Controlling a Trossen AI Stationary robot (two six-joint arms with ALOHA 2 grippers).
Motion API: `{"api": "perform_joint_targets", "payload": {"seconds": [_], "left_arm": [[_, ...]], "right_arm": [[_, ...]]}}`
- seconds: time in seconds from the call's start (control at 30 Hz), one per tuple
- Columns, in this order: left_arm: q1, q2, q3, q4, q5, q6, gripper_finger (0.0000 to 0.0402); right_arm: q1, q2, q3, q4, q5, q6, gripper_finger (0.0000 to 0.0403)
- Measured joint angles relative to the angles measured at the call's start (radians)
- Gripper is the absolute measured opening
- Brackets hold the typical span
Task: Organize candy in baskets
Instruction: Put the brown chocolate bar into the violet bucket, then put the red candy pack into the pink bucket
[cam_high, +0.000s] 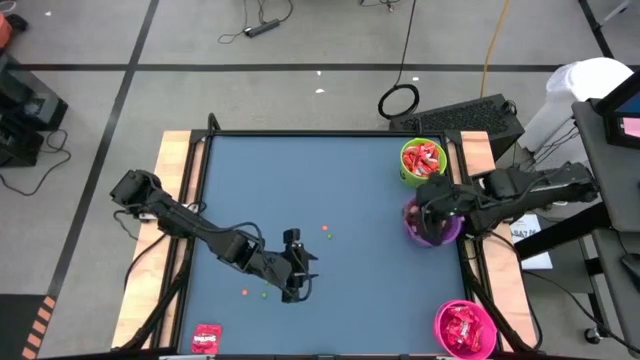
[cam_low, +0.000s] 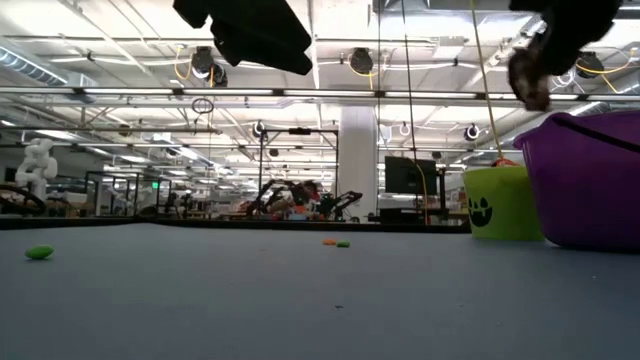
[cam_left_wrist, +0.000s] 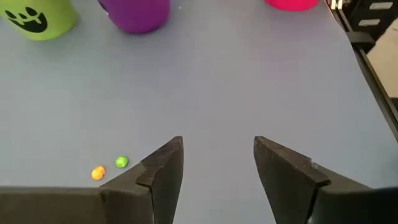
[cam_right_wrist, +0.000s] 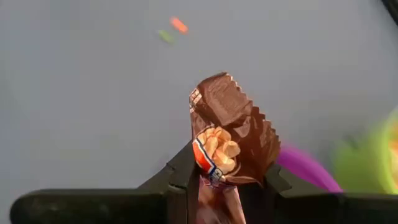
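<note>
My right gripper hovers over the purple basket at the table's right side, shut on a brown wrapped candy printed with nuts. The lime green basket behind it holds red candies. The pink basket at the near right corner also holds red candies. One red candy packet lies flat near the near left corner. My left gripper is open and empty above bare table near the near middle. My right gripper pinches the brown candy between its two fingers, on the wrapper's lower part. The crimped free end sticks out past the fingertips. The candy is lifted clear, above the purple basket's rim.
Tiny loose round dots lie on the blue table: orange and green ones ahead of my left gripper, more near the middle and by the near left. The table's raised wooden side rails border the mat. A large black box sits beyond the far right corner.
</note>
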Motion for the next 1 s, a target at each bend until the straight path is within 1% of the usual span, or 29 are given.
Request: {"api": "perform_joint_targets", "payload": {"seconds": [0.13,0.23,0.3,0.4,0.5,0.6,0.67,0.77,0.9,1.0], "left_arm": [[0.018,0.0,0.0,0.012,0.0,-0.001,0.0203],[0.032,0.0,0.0,0.021,0.0,-0.001,0.0203],[0.037,0.0,0.0,0.015,0.0,-0.005,0.0203],[0.042,0.0,0.0,0.013,0.004,-0.003,0.0203],[0.047,0.0,0.0,0.011,0.031,-0.002,0.0203],[0.048,0.0,0.0,-0.007,0.043,-0.004,0.0203],[0.047,0.0,0.0,-0.044,0.046,-0.007,0.0203],[0.04,0.0,0.0,-0.107,0.072,-0.054,0.0203],[0.015,0.0,0.0,-0.175,0.18,-0.134,0.0203],[-0.012,0.0,0.0,-0.18,0.226,-0.139,0.0203]], "right_arm": [[-0.018,0.001,0.014,-0.212,0.017,0.12,0.0082],[-0.029,0.014,0.014,-0.289,0.071,0.197,0.0085],[-0.034,0.021,0.014,-0.324,0.089,0.212,0.0096],[-0.034,0.028,0.014,-0.346,0.089,0.212,0.0133],[-0.034,0.028,0.014,-0.35,0.09,0.208,0.0186],[-0.033,0.028,0.014,-0.341,0.09,0.17,0.0234],[-0.033,0.028,0.014,-0.297,0.091,0.149,0.0256],[-0.033,0.029,0.014,-0.156,0.09,0.09,0.0274],[-0.02,0.029,0.014,0.064,0.083,-0.055,0.0278],[-0.004,0.028,-0.011,0.282,0.087,-0.194,0.0278]]}}
